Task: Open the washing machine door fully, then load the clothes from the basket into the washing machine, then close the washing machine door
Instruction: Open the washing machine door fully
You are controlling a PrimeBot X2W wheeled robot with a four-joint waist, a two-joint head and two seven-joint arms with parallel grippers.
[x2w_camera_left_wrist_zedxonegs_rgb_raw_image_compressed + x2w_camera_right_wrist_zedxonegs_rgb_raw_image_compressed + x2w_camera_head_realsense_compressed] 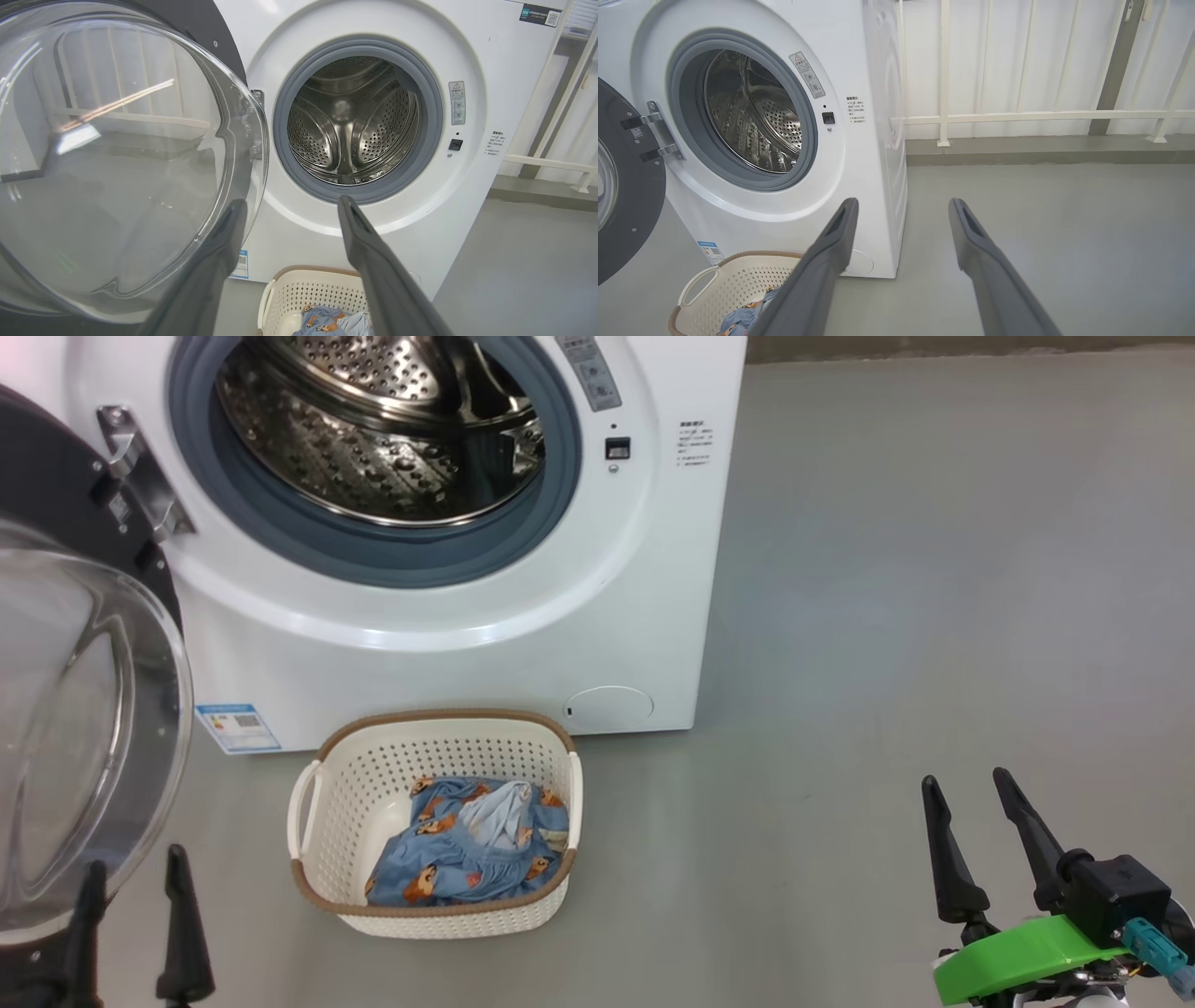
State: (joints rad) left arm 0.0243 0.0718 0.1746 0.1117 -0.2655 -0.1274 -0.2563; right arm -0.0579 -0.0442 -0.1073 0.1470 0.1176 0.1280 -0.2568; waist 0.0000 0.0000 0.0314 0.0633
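Far left: washing machine door (84,709), wide open on its metal hinge (140,476), standing on edge, glass bowl bulging toward the robot. Judged open far enough, so first step taken as done. Loading now in hand, not yet begun.

Just below it: left gripper (134,861), fingers spread with nothing between them, pointing up past the door's lower rim toward the machine. Very close to the glass; touching or not, impossible to tell.

Next, before the machine's lower panel: basket (439,716), upright on the grey floor (887,616), mouth upward. Handles at left and right, so long axis judged to run across, roughly parallel to the machine front, turned slightly. Inside, clothes (467,859): a crumpled blue bundle heaped toward the near right part, stretched loosely from near left to far right, a pale patch on top.

Above and behind: washing machine (448,644), drum (383,439) with no cloth in sight, mouth facing out over the basket.

Far right, well apart from the basket: right gripper (964,779), likewise spread and holding nothing, fingers pointing up and a little left.

Next move, as a guess: lower one gripper into the basket, pinch the bundle near its raised pale middle, lift clear of the rim, then carry up and forward into the drum. Probably easier for the left, being nearer, given clearance from the door.
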